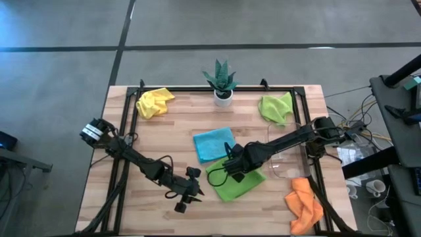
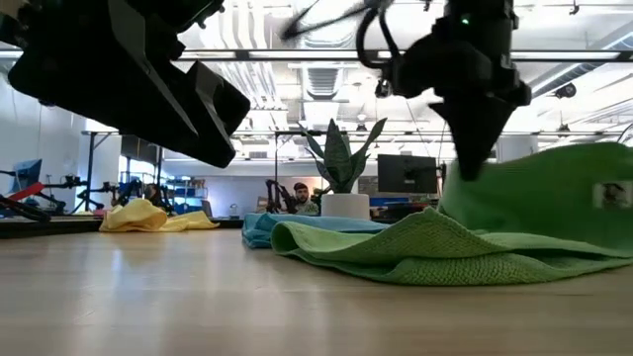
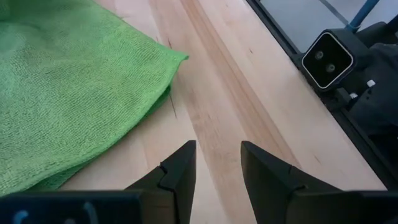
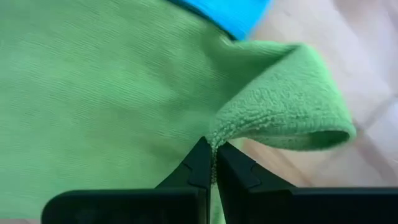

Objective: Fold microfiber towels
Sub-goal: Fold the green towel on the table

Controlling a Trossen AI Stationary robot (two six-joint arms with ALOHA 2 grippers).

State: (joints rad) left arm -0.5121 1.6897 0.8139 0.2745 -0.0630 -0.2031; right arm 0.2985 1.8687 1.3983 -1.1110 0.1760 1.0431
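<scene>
Green towel (image 4: pixel 112 93) edge pinched by right fingers (image 4: pixel 214 163), blue towel (image 4: pixel 233 11) beside; left fingers (image 3: pixel 214 168) parted.

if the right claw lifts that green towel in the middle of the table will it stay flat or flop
Probably flop: the green towel already curls into a soft loop where the right claw pinches its edge. It likely weighs little, since its far side stands up in loose folds. Its nubby weave should resist slipping.

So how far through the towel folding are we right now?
Early. The light blue towel lies flat, possibly folded. The right gripper is pinched shut on the edge of the lime green towel, lifting it; the left gripper waits open beside it. The yellow towel, second green towel and orange towel sit crumpled.
</scene>
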